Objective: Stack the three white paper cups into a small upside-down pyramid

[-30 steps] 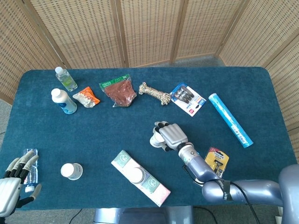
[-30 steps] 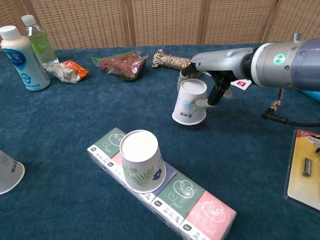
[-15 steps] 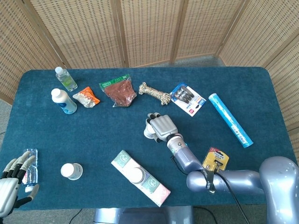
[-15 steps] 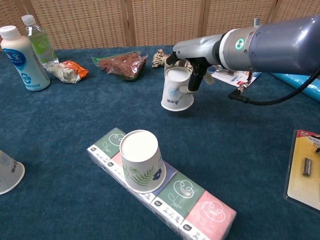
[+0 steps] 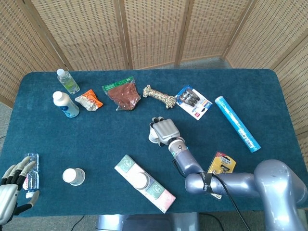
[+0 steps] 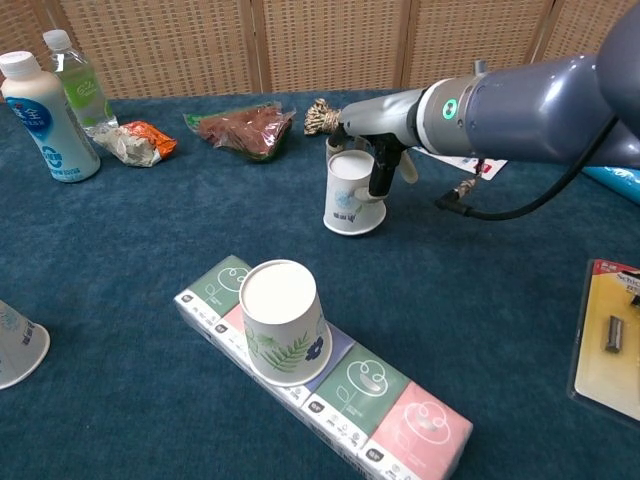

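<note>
My right hand [image 6: 372, 150] grips upside-down cup [image 6: 352, 194] mid table [image 5: 269, 91]. My left hand [image 5: 12, 190] open past front left corner.

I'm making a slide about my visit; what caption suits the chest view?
Right hand holds an upside-down paper cup above the table, behind another cup on a tissue pack.

The table [image 6: 150, 300] is covered in matt, napped blue cloth, the cups [image 6: 283, 320] are made of smooth white paper, and the right arm [image 6: 530, 95] is cased in glossy grey plastic
</note>
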{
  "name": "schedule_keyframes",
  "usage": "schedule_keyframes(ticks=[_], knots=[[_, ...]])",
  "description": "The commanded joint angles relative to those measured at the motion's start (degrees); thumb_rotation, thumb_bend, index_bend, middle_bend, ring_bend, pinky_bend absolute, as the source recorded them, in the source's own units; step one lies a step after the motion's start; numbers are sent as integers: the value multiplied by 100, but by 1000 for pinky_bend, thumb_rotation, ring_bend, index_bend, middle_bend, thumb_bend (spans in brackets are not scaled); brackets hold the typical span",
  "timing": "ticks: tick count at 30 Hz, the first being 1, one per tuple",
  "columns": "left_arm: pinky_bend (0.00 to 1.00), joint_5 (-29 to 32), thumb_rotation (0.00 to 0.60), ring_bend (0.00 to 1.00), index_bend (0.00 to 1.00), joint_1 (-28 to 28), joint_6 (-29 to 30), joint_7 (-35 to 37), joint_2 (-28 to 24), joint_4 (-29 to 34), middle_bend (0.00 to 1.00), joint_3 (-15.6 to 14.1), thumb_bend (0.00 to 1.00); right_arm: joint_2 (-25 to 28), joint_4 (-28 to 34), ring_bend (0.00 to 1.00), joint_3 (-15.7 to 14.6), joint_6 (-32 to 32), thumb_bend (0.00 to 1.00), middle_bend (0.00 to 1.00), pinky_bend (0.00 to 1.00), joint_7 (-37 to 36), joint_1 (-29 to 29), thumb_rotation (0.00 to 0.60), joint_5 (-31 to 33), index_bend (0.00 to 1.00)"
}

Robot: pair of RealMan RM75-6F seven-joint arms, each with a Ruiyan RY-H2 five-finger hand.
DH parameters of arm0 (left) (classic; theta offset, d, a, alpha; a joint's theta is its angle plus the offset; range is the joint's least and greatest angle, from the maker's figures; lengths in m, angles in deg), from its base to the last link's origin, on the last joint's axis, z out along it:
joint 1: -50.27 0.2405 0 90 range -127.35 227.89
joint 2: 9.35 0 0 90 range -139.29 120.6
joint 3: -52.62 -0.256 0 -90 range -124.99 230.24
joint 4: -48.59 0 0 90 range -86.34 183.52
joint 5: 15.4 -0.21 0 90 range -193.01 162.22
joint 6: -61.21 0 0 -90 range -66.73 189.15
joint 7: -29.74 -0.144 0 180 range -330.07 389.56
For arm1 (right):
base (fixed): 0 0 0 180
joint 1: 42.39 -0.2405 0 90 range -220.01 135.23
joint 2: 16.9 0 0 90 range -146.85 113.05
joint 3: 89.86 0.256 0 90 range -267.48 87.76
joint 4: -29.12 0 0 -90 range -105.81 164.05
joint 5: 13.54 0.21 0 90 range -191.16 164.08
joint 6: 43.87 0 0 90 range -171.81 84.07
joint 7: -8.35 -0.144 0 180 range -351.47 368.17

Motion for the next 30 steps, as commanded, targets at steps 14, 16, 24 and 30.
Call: schedule_keyframes(ticks=[14,16,24,30], knots=[[0,8,600,0,28,24,15,83,19,-74,0,-3,445,-270,-141,114,56,-50,460,141,634,79,-197,600,152,278],[0,19,600,0,28,28,15,81,20,-75,0,-1,446,-297,-153,114,81,-44,462,142,628,77,-223,600,175,278],[0,46,600,0,27,37,14,99,18,-93,0,5,445,-349,-146,114,172,-57,461,141,623,110,-341,600,201,277],[0,65,600,0,28,36,-9,94,25,-98,0,3,445,-406,-222,96,161,-2,456,137,602,114,-386,600,260,254]])
